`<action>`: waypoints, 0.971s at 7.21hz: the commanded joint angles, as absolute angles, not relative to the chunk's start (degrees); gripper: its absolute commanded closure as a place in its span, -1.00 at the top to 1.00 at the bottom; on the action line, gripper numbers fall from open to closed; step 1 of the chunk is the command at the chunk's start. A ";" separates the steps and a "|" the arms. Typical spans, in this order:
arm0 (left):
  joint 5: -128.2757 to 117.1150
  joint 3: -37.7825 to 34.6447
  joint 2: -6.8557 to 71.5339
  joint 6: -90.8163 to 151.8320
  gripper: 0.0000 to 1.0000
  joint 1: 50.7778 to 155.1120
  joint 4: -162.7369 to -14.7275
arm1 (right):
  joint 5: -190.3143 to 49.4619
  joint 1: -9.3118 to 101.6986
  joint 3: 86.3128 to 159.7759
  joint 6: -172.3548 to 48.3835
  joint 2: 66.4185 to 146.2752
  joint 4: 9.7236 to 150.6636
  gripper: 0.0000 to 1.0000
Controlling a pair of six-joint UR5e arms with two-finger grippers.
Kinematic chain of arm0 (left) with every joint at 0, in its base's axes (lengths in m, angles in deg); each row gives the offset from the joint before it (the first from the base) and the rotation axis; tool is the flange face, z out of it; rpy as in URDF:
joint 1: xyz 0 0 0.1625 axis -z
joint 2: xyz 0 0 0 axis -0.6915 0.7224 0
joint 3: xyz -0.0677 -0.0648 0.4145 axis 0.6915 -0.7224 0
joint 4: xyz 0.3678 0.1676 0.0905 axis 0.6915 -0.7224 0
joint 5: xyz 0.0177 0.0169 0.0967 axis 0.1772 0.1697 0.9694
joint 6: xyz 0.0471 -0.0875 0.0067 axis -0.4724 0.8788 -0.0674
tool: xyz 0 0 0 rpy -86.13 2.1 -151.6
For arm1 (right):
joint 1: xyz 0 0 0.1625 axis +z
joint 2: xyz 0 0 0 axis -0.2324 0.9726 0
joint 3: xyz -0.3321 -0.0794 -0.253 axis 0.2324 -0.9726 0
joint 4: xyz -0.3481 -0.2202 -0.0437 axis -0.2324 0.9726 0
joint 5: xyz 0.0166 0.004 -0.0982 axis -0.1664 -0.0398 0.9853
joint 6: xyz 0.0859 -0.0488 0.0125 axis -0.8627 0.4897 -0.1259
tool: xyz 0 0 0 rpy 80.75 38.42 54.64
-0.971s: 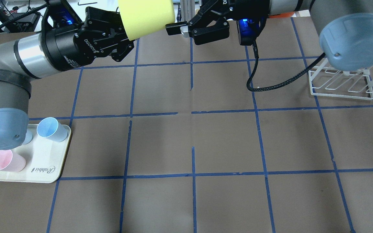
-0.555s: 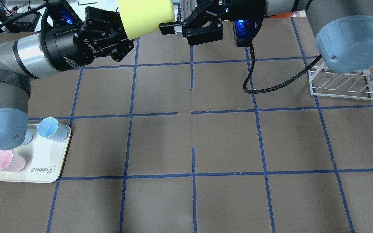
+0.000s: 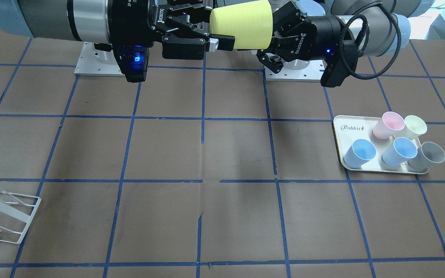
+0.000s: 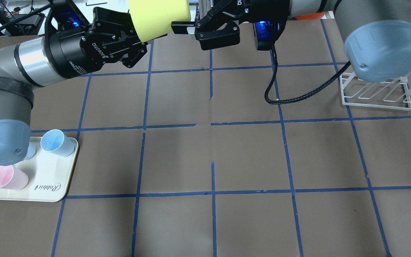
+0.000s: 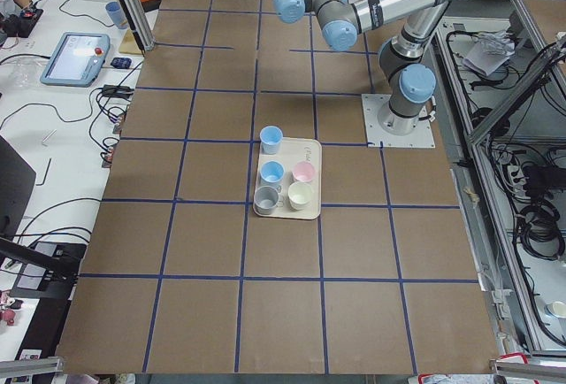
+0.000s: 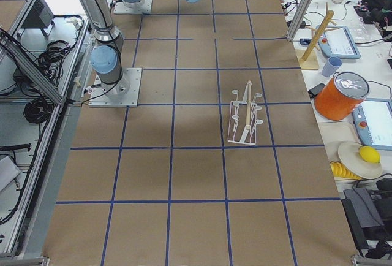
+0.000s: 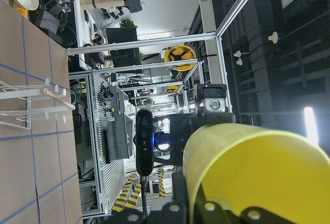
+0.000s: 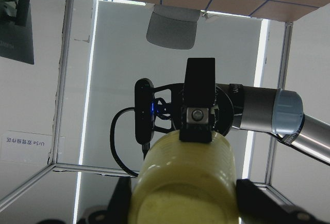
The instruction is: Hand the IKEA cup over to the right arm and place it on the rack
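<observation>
Gripping cup (image 3: 242, 25) at its mouth end with left pincer (image 3: 274, 36), clamped on, sideways and high above surface (image 3: 222, 154). Straddling its closed end with right pincer (image 3: 218, 27), fingers apart. Well apart from rack (image 4: 375, 94) near surface's far right corner.

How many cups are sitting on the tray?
5. On the tray, the pink cup and pale yellow-green cup stand on the robot's side. A blue cup, a second blue cup and a grey cup make the other row. None looks hidden.
</observation>
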State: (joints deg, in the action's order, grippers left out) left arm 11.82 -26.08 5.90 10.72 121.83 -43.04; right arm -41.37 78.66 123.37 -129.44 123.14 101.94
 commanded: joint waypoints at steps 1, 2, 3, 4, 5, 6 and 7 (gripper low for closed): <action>11.82 -26.09 5.80 11.29 0.99 121.88 -43.20 | -41.60 78.58 123.30 -129.42 123.02 101.97 -1.00; 11.82 -26.09 5.80 11.38 1.00 121.88 -43.20 | -41.60 78.41 123.39 -129.33 123.02 102.06 -1.00; 11.82 -26.09 5.80 11.38 1.00 121.88 -43.20 | -41.52 78.15 123.48 -129.42 123.02 102.06 -1.00; 11.82 -26.09 5.71 11.38 1.00 121.88 -43.20 | -41.43 77.88 123.48 -129.42 123.02 102.06 -1.00; 11.82 -26.09 5.63 11.38 1.00 121.88 -43.20 | -41.08 77.53 123.48 -129.42 122.94 102.06 -1.00; 11.91 -26.09 5.54 11.38 1.00 121.88 -43.29 | -40.82 77.27 123.48 -129.51 122.94 102.06 -1.00; 11.91 -26.09 5.54 11.38 1.00 121.88 -43.38 | -41.07 76.83 123.48 -129.86 123.02 102.06 -1.00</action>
State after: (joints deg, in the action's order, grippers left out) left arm 11.88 -26.09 5.59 11.38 121.88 -43.29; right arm -41.01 77.31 123.47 -129.56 122.98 102.06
